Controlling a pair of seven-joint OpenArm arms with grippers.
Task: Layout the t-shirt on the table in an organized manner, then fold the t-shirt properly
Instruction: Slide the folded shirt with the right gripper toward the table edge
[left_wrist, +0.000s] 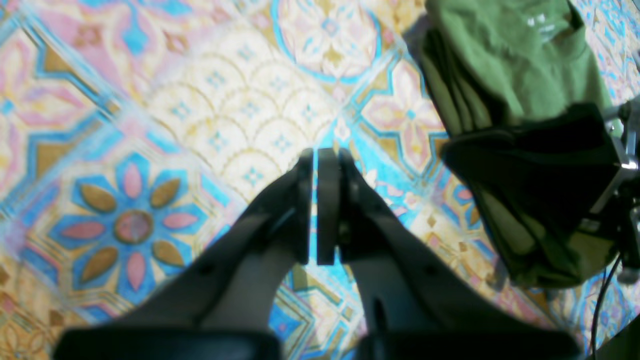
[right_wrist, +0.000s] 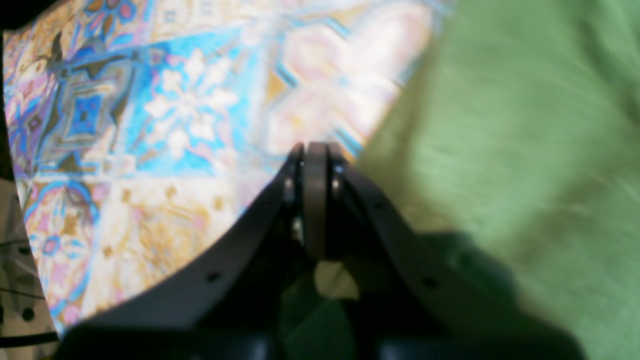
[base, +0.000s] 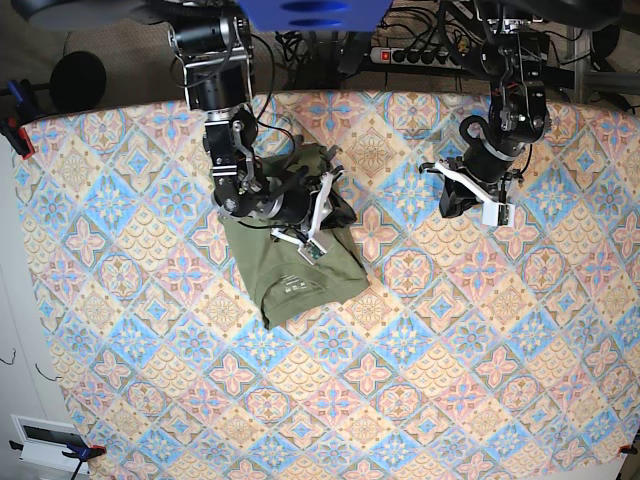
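The t-shirt (base: 300, 265) lies folded into a compact bundle on the left half of the desk (base: 420, 380) in the base view, with its collar and the small pale label facing the near edge. The right end effector (base: 335, 205) is over the middle of the right edge of this bundle, with the arm lying across the top part of the cloth. In the right wrist view its fingers (right_wrist: 316, 200) are pressed together with no gap, and nothing is seen between the tips; the green cloth (right_wrist: 510, 150) fills the right side of that view, beside the fingers. The left end effector (base: 450, 205) is well apart from the shirt, over the bare patterned cloth on the other side of the desk. In the left wrist view its fingers (left_wrist: 327, 205) are almost together, with only a thin slit between them, and they hold nothing. The folded shirt (left_wrist: 505, 65) shows at the upper right of that view, with stacked layers along its edge.
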